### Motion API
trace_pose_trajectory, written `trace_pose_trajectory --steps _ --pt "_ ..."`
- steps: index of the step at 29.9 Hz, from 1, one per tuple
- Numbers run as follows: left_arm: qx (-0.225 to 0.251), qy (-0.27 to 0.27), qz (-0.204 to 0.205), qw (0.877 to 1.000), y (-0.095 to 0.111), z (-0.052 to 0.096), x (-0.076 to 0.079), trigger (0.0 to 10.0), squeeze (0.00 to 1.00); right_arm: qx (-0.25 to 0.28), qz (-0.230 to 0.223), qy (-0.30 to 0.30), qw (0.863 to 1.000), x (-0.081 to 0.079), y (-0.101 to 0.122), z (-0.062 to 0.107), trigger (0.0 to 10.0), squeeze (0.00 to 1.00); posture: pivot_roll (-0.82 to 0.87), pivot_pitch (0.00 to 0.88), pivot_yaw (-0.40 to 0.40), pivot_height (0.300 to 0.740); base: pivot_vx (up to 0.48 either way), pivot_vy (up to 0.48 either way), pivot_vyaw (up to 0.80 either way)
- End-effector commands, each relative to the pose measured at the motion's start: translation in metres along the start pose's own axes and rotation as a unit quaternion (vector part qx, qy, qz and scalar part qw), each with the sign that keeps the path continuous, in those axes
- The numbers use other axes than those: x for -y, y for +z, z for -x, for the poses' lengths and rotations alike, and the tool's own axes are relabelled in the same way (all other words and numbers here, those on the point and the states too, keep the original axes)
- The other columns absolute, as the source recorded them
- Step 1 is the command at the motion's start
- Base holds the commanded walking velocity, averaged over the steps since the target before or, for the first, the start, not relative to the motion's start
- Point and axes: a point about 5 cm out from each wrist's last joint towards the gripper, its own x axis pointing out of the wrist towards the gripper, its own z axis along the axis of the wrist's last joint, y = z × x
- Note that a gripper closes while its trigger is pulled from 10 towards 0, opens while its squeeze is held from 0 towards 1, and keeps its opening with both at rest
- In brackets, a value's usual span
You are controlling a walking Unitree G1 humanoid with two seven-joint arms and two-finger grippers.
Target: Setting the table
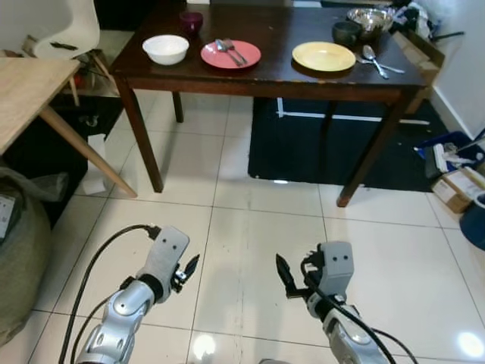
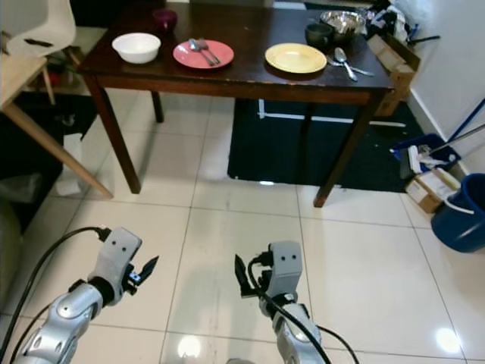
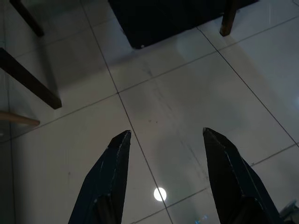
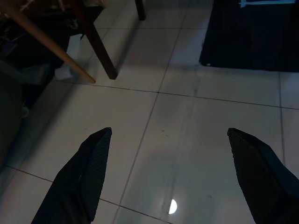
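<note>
A dark wooden table point(image 1: 258, 80) stands ahead across the tiled floor. On it, from left to right, are a white bowl point(image 1: 165, 48), a maroon cup point(image 1: 191, 21), a red plate point(image 1: 230, 54) carrying a fork and spoon, and a yellow plate point(image 1: 323, 56). Two spoons point(image 1: 375, 62) lie right of the yellow plate. Behind it sit a dark bowl point(image 1: 346, 32) and a metal bowl point(image 1: 369, 21). My left gripper point(image 1: 191, 267) and right gripper point(image 1: 283, 271) hover over the floor at about table height, well short of the table. Both are open with nothing between the fingers point(image 3: 112, 172) point(image 4: 84, 172).
A light wooden table point(image 1: 23, 91) and a white chair point(image 1: 72, 30) stand at the left. A dark rug point(image 1: 333, 148) lies under the table. At the right are a cardboard box point(image 2: 428, 188), clutter and a blue bucket point(image 2: 462, 220). A grey bag point(image 1: 15, 258) sits at the near left.
</note>
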Motion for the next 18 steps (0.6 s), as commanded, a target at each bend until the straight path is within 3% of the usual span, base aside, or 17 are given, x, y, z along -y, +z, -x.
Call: trace_pose_trajectory --steps 1,11,18 --pt "0.002 0.006 -0.007 1.000 0.000 0.000 -0.002 10.0 0.00 -0.008 0.000 0.002 1.000 -0.002 -0.004 0.001 10.0 0.00 -0.12 0.015 0.026 0.740 0.330 0.000 0.00" --pt "0.032 0.012 -0.025 0.999 0.015 -0.005 -0.005 10.0 0.00 -0.005 -0.001 0.000 1.000 -0.002 -0.003 0.001 10.0 0.00 -0.13 0.016 0.029 0.740 0.465 0.000 0.00" --pt "0.049 -0.005 -0.043 0.998 0.021 -0.004 0.003 10.0 0.00 -0.004 -0.001 0.000 1.000 -0.002 -0.002 0.000 10.0 0.00 -0.13 0.018 0.030 0.740 0.480 0.000 0.00"
